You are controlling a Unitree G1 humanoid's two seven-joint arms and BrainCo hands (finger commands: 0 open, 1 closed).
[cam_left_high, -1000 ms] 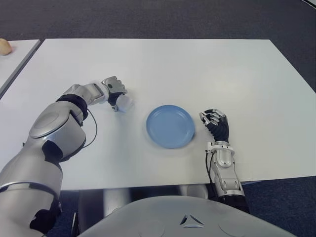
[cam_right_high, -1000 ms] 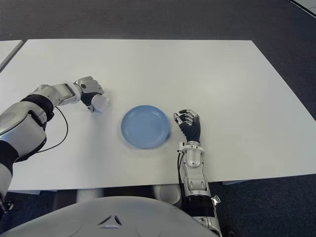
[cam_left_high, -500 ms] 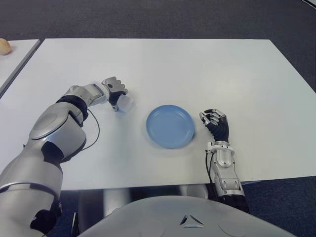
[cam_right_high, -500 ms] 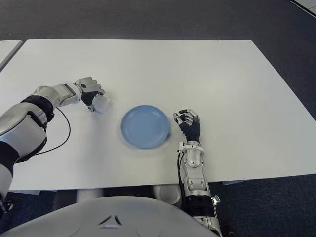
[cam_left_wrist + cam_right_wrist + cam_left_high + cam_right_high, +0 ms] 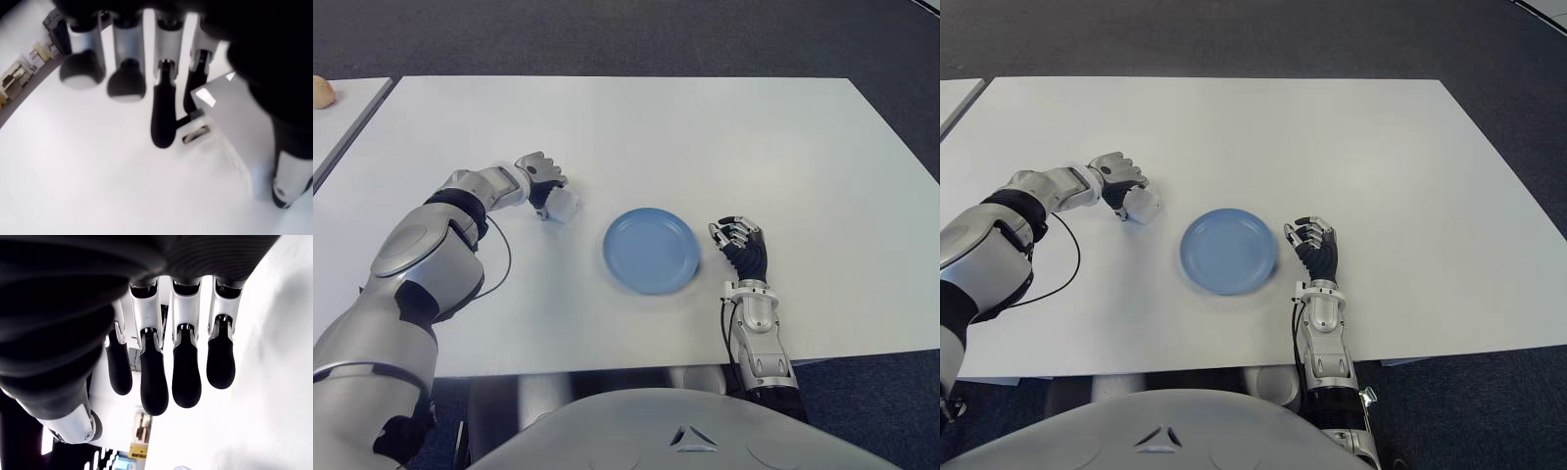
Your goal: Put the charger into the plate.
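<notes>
A small white cube charger (image 5: 564, 206) sits left of the round blue plate (image 5: 651, 250) on the white table (image 5: 724, 137). My left hand (image 5: 546, 199) is curled around the charger. In the left wrist view the charger (image 5: 230, 122) lies between the thumb (image 5: 288, 176) and the dark fingertips (image 5: 161, 127), close to the table top. I cannot tell whether it is lifted off the surface. The plate holds nothing. My right hand (image 5: 739, 240) shows just right of the plate with its fingers curled around nothing.
A second white table (image 5: 342, 122) stands at the far left with a small round pale object (image 5: 321, 91) on it. A thin black cable (image 5: 499, 257) loops beside my left forearm. Dark carpet surrounds the table.
The left hand and the charger have shifted only very slightly. The plate and the right hand have not moved.
</notes>
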